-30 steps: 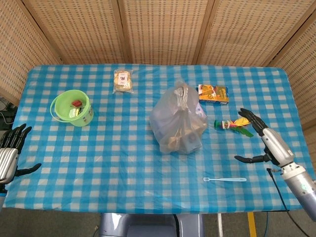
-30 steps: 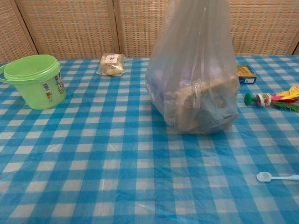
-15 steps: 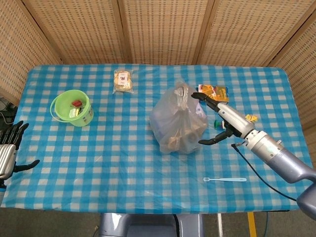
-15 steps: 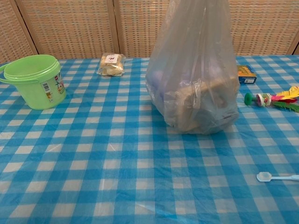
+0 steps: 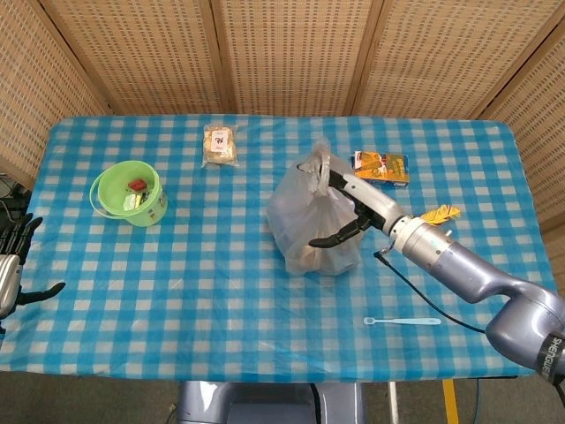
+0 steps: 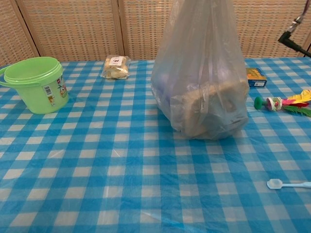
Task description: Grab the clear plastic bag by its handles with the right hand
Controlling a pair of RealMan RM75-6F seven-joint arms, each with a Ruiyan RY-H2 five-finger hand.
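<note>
The clear plastic bag (image 5: 318, 221) stood upright near the middle of the blue checked table (image 5: 221, 300), its gathered handles (image 5: 320, 162) rising at its 12 o'clock end in the head view; the chest view showed it bulging with boxy contents (image 6: 204, 114), its top cut off by the frame edge. The right hand (image 5: 349, 208) lay against the bag's side at about 3 o'clock, reaching in from 4 o'clock on its silver forearm (image 5: 459, 265). Its fingers (image 5: 340, 181) stretched up toward the handles while the thumb (image 5: 328, 238) spread low across the bag's front, so the hand was opened wide; whether any finger had hooked a handle could not be told. The left hand (image 5: 11, 274) hung at the table's 9 o'clock edge, fingers apart and holding nothing. A green bucket (image 5: 131, 194) sat at the bag's 9 o'clock, well apart, and a wrapped bread pack (image 5: 220, 146) at about 10 o'clock. An orange box (image 5: 381, 166) lay near the bag at 2 o'clock. A feathered toy (image 6: 284, 104) rested at 3 o'clock, mostly hidden behind the forearm in the head view. A small light blue toothbrush lay at 5 o'clock near the table's front edge.
</note>
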